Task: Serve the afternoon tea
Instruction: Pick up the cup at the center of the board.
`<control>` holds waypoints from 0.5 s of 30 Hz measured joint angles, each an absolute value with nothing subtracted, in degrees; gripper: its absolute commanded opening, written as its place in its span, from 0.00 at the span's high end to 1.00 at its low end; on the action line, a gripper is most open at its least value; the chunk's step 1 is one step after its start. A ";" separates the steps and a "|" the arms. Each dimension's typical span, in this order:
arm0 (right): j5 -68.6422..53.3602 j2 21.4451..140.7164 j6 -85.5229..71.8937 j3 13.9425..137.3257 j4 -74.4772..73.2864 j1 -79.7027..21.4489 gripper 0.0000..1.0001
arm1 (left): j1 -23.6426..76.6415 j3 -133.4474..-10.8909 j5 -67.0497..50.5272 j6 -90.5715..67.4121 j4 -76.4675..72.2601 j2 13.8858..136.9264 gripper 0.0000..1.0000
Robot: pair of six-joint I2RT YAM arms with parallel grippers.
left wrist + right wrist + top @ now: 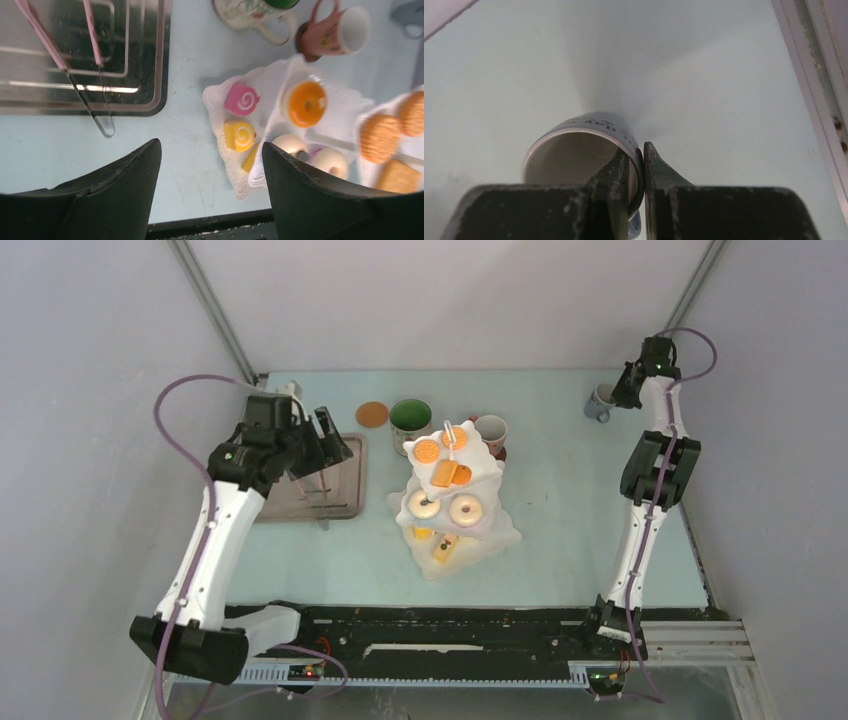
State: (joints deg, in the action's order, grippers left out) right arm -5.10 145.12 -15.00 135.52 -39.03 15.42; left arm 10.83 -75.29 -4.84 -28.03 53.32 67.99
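1. The stand (455, 540) sits near-centre, loaded with donuts (464, 510), biscuits (426, 451) and cakes (445, 546).
2. The left gripper (210, 147) hangs open beside the tray (300, 515), holding nothing.
3. Far-centre: green-inside mug (410, 418), pink mug (490, 430), one bare coaster (372, 414).
4. Far right, the right gripper (636, 152) pinches the pale mug (589, 122) by its wall. I reckon it needs bringing over.

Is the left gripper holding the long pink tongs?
No, the left gripper is open and empty; the pink tongs rest on the grey metal tray.

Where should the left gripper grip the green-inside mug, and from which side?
I'd pinch its wall at the rim from above, one finger inside, on the left side of the green-inside mug: it stands upright, mouth open, handle toward the pink mug, stand close on the right.
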 measured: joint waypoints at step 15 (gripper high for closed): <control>-4.71 99.66 -15.79 124.77 -46.13 -0.97 1.00 | 18.33 -89.91 -7.42 -34.06 45.50 62.41 0.13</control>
State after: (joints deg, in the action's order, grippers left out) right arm -4.71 99.66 -15.79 124.77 -46.13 -0.97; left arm 18.33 -89.91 -7.42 -34.06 45.50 62.41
